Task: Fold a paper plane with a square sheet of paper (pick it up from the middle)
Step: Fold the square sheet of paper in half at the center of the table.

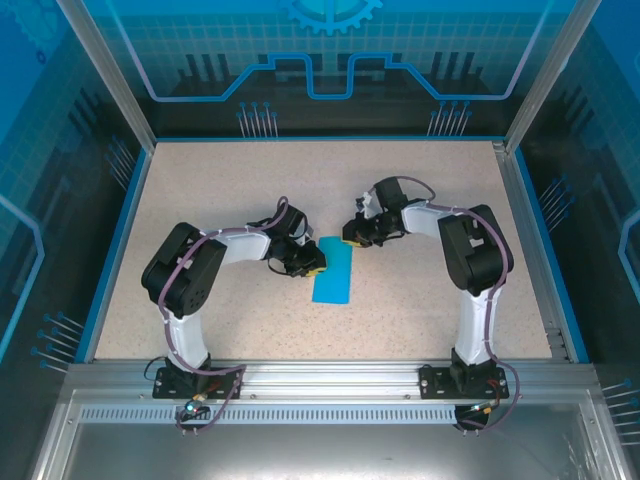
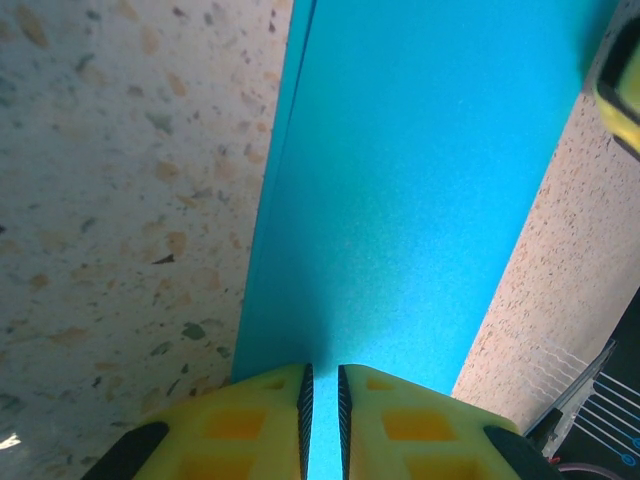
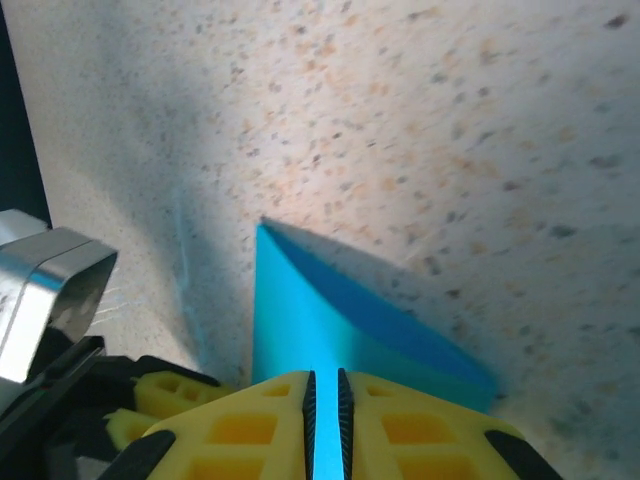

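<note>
Cyan-blue square sheet of paper (image 1: 331, 275) lies folded in half, apparently; left gripper (image 1: 313, 267) presses on it and right gripper (image 1: 352, 238) is over its far end. Nose and wing folds outstanding.

The thin, plain cyan-blue paper sheet (image 1: 332, 272) lies near the middle of the speckled beige worktop (image 1: 220, 180), well apart from every edge and corner; it is doubled into a narrow strip, its long sides running from the near edge towards the far edge, the far end leaning slightly right; a thin darker line of a second layer shows along its left long side; that side passes left of the gap between the nearly closed yellow fingers of the left gripper (image 2: 322, 400); its far right corner is lifted off the worktop, casting a shadow, the right gripper's fingers over the far end.
</note>
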Available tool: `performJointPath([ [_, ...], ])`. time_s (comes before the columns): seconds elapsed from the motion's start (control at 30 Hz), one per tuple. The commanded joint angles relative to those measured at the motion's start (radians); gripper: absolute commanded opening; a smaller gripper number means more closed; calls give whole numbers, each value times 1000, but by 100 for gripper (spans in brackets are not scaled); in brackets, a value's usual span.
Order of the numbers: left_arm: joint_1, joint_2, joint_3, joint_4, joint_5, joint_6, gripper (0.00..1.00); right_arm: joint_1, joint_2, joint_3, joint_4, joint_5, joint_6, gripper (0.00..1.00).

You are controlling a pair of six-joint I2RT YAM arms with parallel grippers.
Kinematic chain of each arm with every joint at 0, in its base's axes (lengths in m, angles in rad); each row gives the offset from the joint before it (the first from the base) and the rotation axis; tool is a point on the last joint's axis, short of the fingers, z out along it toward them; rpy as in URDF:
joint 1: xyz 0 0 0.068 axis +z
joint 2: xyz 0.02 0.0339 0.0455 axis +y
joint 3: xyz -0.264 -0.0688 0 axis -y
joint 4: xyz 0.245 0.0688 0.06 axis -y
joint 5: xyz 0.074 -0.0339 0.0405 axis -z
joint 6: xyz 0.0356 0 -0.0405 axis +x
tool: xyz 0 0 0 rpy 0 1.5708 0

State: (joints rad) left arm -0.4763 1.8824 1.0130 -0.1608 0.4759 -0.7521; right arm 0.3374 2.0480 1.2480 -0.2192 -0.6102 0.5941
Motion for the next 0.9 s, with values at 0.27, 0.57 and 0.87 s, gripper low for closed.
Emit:
performJointPath([
  [0.27,-9,-18,19,-26,2,25,19,-17,89,-3,-46,3,-56,18],
  [0.57,-7,-116,13,-41,-48,23,31,-18,-66,23,-125,0,-96,24],
  [0.87,13,-170,3,-63,-129,-8,42,-2,-275,-219,-31,71,-22,39],
])
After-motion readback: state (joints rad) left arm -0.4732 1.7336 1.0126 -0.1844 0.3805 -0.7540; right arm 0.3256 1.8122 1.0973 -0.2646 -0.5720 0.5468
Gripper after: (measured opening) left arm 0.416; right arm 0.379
